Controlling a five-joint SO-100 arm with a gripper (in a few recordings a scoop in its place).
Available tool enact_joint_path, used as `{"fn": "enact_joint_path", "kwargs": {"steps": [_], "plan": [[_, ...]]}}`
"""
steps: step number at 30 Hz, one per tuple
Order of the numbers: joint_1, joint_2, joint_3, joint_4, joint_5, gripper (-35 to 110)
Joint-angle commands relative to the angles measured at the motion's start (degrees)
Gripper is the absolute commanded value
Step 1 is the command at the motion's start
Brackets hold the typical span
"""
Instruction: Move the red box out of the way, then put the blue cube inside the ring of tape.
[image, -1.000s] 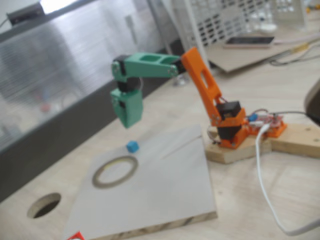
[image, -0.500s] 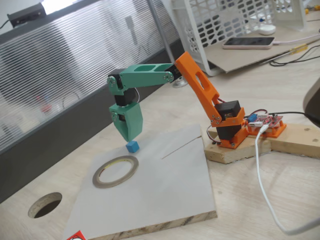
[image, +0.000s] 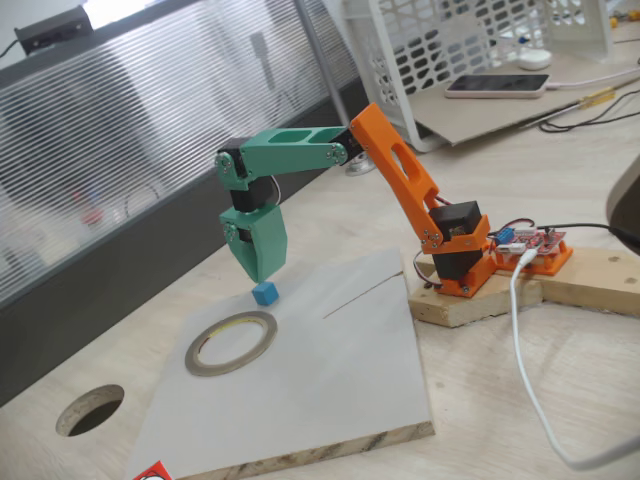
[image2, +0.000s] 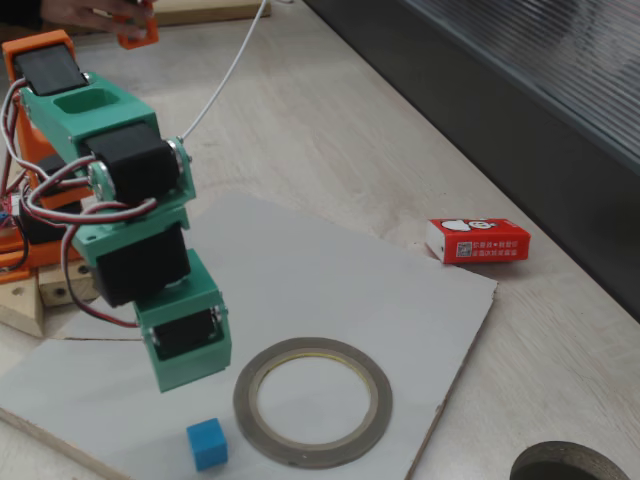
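Step 1 looks done: red box (image2: 478, 241) is lying on the worktop (image2: 330, 120), off the grey board (image2: 330, 290), well apart from the ring of tape (image2: 312, 401). Blue cube (image: 264, 292) is sitting on the board just beside the ring, outside it. Pincer (image: 260, 272) is hanging just above cube, holding nothing; jaws shut. Grab + drop-in left.

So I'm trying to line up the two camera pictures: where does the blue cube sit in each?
A fixed view: the blue cube lies left of centre on the grey board, just below the green gripper tip.
Another fixed view: the blue cube sits near the bottom edge, left of centre, below the gripper.
Shared landmark: the ring of tape, right beside the cube in both fixed views.
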Motion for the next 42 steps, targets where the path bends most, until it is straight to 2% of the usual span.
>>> {"fn": "enact_joint_path", "kwargs": {"steps": [1,7,14,21,42], "plan": [[0.1,1.2,-0.8,-0.1,0.7,0],[0.0,1.1,-1.6,-0.4,1.0,0],[0.2,-1.6,-11.1,-8.0,0.8,0],[0.2,-10.5,-12.7,-8.1,0.8,0],[-0.2,-9.8,-11.8,-7.7,1.1,0]]}}
